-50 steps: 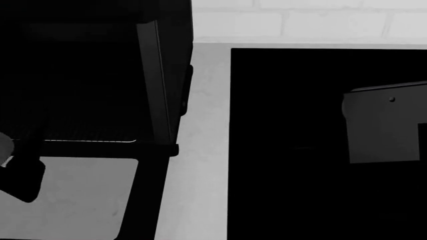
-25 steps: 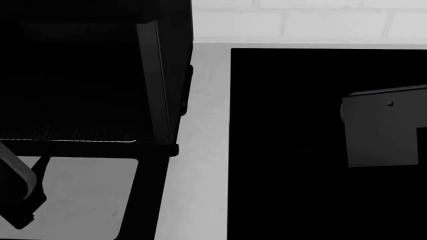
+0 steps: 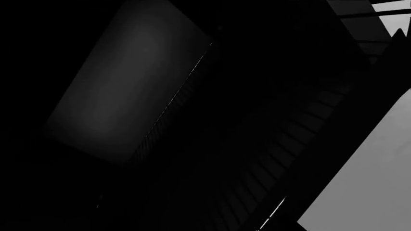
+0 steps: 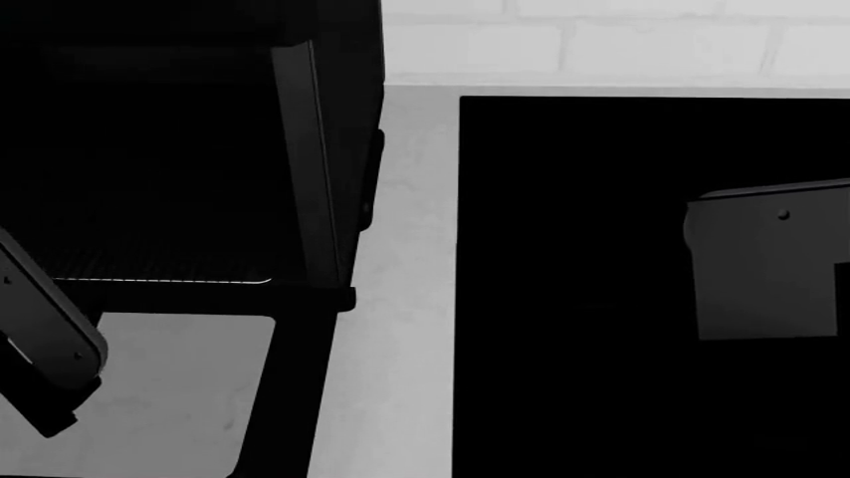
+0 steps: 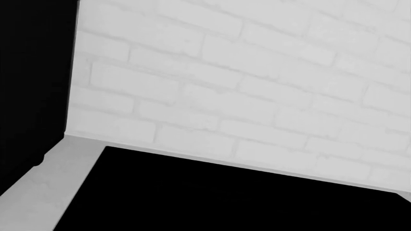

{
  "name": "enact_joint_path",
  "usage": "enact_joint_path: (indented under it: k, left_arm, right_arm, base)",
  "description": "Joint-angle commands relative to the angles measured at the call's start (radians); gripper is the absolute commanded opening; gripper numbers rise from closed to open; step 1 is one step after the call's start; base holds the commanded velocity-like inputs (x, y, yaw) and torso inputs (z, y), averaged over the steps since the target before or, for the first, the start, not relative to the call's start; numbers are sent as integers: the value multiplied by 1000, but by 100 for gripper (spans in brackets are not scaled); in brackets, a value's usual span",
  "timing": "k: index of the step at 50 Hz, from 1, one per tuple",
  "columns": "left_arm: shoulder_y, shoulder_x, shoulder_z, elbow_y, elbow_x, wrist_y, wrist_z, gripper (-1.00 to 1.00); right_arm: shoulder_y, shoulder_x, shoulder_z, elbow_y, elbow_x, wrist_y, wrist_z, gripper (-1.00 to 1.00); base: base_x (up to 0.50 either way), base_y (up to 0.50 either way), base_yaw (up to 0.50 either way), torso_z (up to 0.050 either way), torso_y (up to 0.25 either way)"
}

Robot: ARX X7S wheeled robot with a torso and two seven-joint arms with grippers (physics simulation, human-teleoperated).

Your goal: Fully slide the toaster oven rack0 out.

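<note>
The black toaster oven (image 4: 159, 119) fills the head view's upper left, its glass door (image 4: 173, 388) folded down flat in front. The rack0 (image 4: 173, 271) lies inside, its bright front wire level with the oven mouth. A grey link of my left arm (image 4: 47, 319) crosses the rack's left front corner; its fingers are lost in the dark. The left wrist view shows the dark oven interior and faint rack rods (image 3: 270, 159), no fingers. A grey plate of my right arm (image 4: 770, 264) hangs over the black cooktop (image 4: 598, 299); its gripper does not show.
Light countertop (image 4: 398, 299) runs between the oven and the cooktop. A white brick wall (image 5: 257, 86) stands behind. The right wrist view shows the cooktop (image 5: 224, 202) and the oven's side (image 5: 32, 96).
My left arm has swung at the lower left, and its grey link now covers the rack's left front corner. The rack's front wire has not visibly shifted. The right arm plate wobbled slightly.
</note>
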Motion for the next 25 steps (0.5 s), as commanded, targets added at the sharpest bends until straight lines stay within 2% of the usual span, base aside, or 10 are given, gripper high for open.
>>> enact_joint_path:
  k: [1,23,24,25]
  left_arm:
    - [-1,35,68,-115,41,76,6,100]
    - [-16,97,120,-337,78,191,24,100]
    - [-15,96,117,-332,77,190,22,-100]
    - [-14,93,112,-321,70,180,24,-100]
  right_arm:
    - [-3,4,7,-7,17,-1,12,100]
    - [7,23,-19,18,11,-33,15,100]
    - [7,24,-21,20,10,-36,14,100]
    - [7,25,-24,21,8,-38,14,100]
  base:
    - [0,0,0,0,0]
    - [3,0,-1,-1,0]
    - [0,0,0,0,0]
    - [0,0,0,0,0]
